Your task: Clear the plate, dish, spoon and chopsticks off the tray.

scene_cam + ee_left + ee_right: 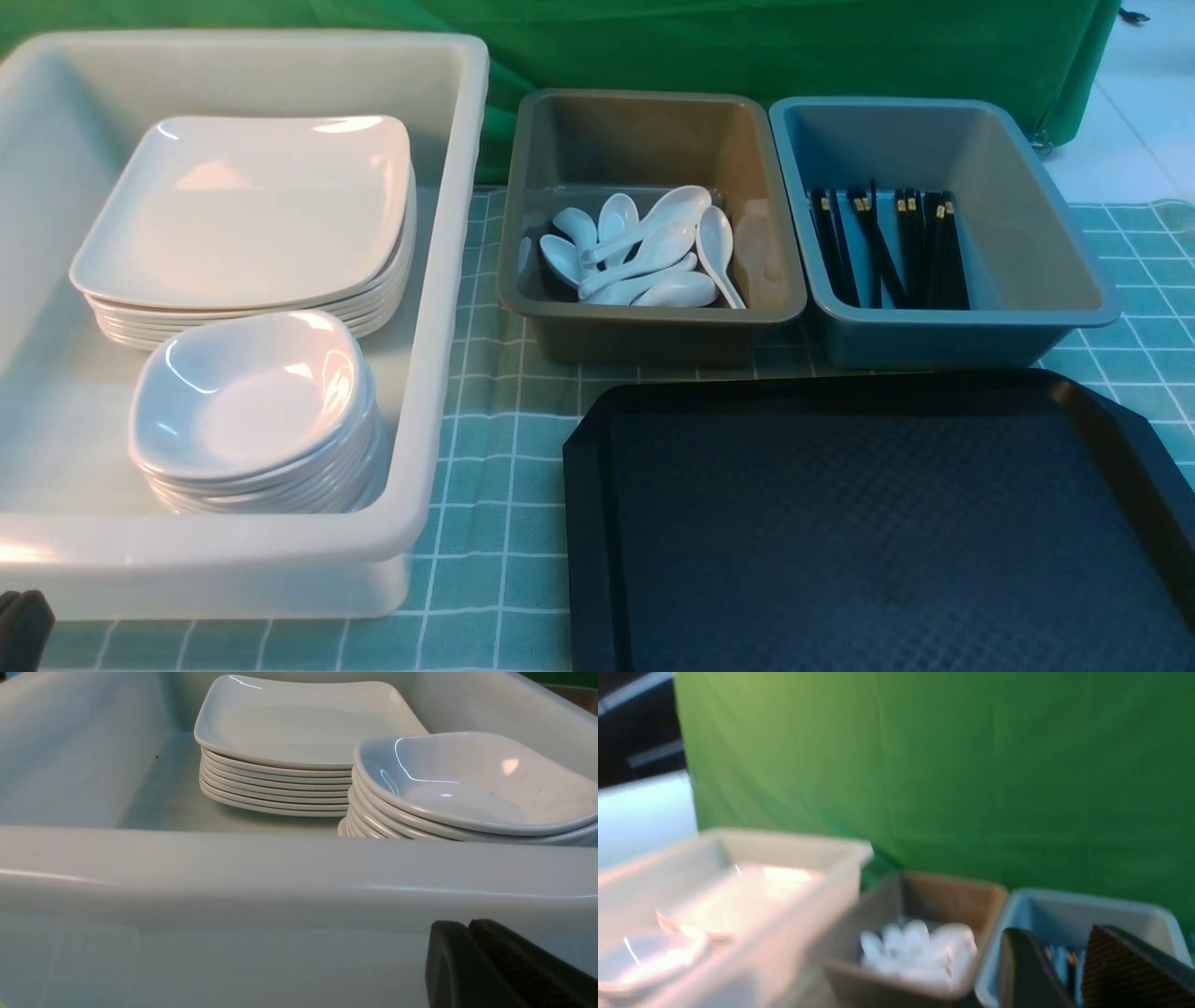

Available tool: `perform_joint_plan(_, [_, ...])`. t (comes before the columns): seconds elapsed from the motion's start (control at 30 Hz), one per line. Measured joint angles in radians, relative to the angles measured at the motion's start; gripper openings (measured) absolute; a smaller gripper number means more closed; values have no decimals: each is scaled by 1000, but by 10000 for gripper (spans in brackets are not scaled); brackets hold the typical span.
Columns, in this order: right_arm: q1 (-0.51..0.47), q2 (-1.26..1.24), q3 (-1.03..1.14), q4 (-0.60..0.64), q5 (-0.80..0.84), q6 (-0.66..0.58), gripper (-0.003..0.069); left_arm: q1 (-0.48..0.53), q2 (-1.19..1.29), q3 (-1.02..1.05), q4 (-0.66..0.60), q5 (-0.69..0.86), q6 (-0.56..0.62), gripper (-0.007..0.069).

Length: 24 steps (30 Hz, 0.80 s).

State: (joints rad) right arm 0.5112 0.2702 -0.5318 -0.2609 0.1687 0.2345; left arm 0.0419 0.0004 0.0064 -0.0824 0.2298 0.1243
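While the black tray (887, 532) lies bare of tableware at the near right of the checked teal cloth (495, 448), everything else sits in tubs. White tub (448, 280), left: one stack of large square plates (247, 210), about seven rims countable in the left wrist view, the top plate (299, 723) face up; nearer, one stack of small deep dishes (252, 401), roughly six or seven, exact number unclear. Grey-brown tub (653, 140), centre: a loose heap of white spoons (644, 252), about eight bowls visible, handles crossing. Blue-grey tub (934, 131), right, just beside the grey-brown one: black chopsticks (887, 247) with gold bands, lying lengthwise in a bundle, roughly eight or more sticks; count uncertain.

Left gripper (469, 961): low, outside the near wall of the white tub, only a dark edge showing at the front view's lower left corner (21, 625). Fingers pressed together, nothing between them.

Right gripper (1069, 970): raised, facing the blue-grey tub and the green backdrop (948, 765); that view is blurred. Two dark fingers with a narrow gap between them, nothing seen in the gap.
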Motion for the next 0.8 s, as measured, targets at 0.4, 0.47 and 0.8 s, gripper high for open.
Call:
perform_joint_plan(0.4, [-274,-75,300,17,30,-71,238,0,0,0,2,-1,0,17])
perform_joint_plan(0.47, [-332,-112,387,19,31,-79,238,0,0,0,2,-1,0,17])
perform_joint_plan(0.8, [-438,-268,537,26,76,-93,239,0,0,0,3,-1,0,17])
